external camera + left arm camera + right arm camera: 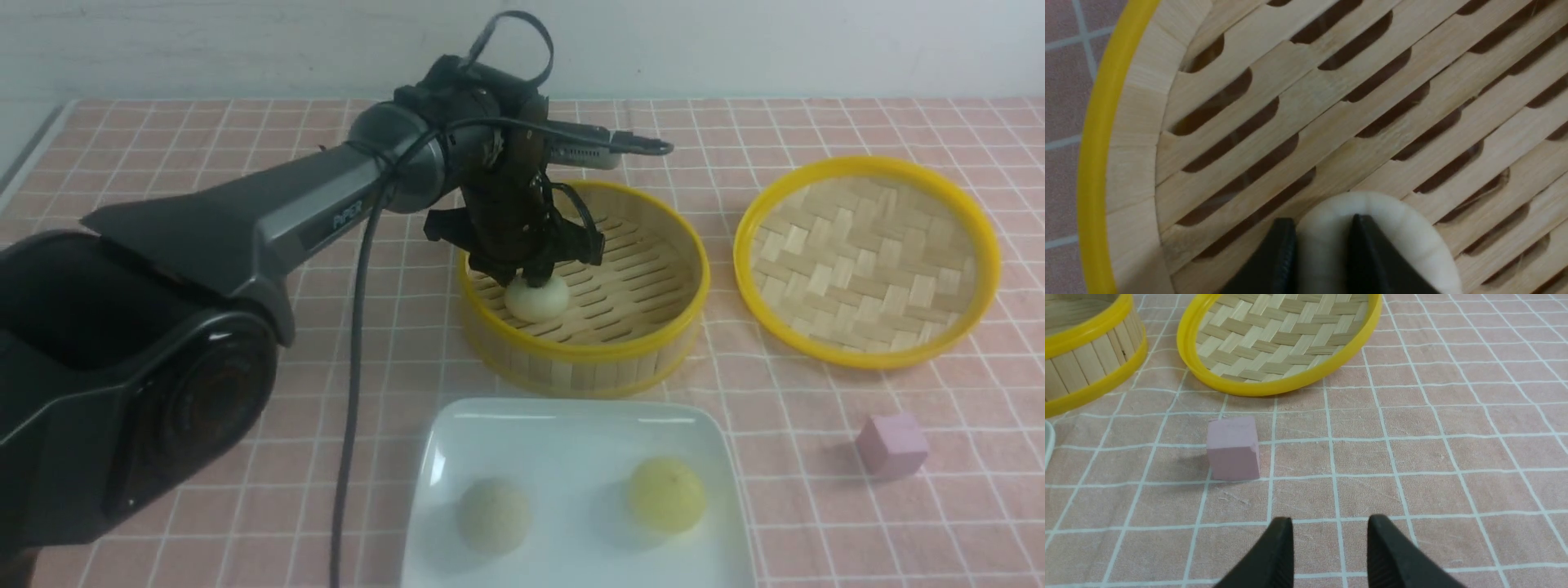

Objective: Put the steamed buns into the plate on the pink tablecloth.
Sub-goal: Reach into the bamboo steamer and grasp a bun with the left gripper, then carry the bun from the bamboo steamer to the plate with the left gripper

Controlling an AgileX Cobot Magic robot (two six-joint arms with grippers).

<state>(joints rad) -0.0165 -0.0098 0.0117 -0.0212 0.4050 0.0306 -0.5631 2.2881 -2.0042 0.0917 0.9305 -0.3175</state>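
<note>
A pale steamed bun (536, 298) lies inside the bamboo steamer (588, 353), near its left wall. My left gripper (535, 282) reaches down into the steamer and is shut on this bun. In the left wrist view the two black fingers (1367, 253) press into the soft bun (1404, 228), with dough bulging between them around the gripper (1323, 222). A second beige-grey bun (492, 514) rests in the white square plate (571, 408) on the pink tablecloth (816, 490). My right gripper (1329, 522) hovers open over bare cloth, holding nothing.
A brighter yellow ball (667, 494) sits in the plate beside the bun. The woven bamboo lid (865, 261) lies upside down right of the steamer. A small pink-lilac cube (891, 443) stands on the cloth ahead of the right gripper, also seen as the cube (1233, 449).
</note>
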